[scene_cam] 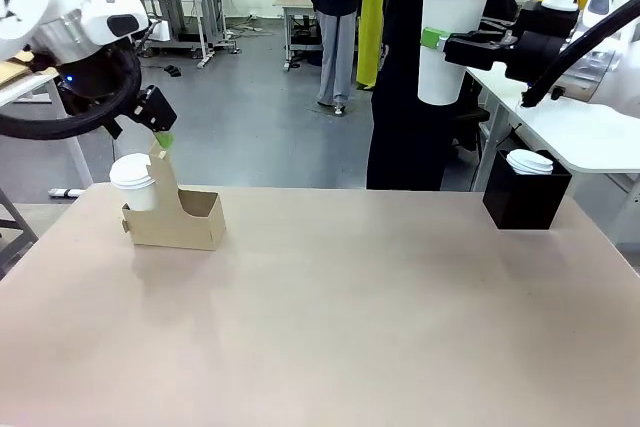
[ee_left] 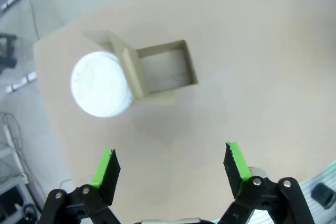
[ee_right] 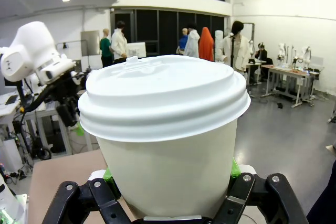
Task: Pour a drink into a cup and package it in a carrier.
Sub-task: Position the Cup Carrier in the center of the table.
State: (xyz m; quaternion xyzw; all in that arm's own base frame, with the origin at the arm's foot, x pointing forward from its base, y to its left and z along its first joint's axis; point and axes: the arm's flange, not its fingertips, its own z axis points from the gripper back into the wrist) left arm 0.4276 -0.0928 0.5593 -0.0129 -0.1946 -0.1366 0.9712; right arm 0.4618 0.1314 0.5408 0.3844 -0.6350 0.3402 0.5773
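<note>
The right gripper [scene_cam: 445,42] has its fingers [scene_cam: 430,39] clenched on the tall lidded white paper cup [scene_cam: 455,7], high over the right side of the table [scene_cam: 380,307]. The left gripper [ee_left: 170,163] hangs with its fingers spread wide, above the brown cardboard carrier [ee_left: 157,98], which holds another lidded white cup [ee_left: 100,83].

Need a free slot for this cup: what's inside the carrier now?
The carrier holds one lidded cup in one compartment; the other is bare. Its lid hides the cup's contents.

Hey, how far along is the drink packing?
Done: one lidded cup sits in the carrier. In hand: the right end effector holds a second lidded cup in the air. Left: seating it in the carrier's empty slot. The left end effector is open.
</note>
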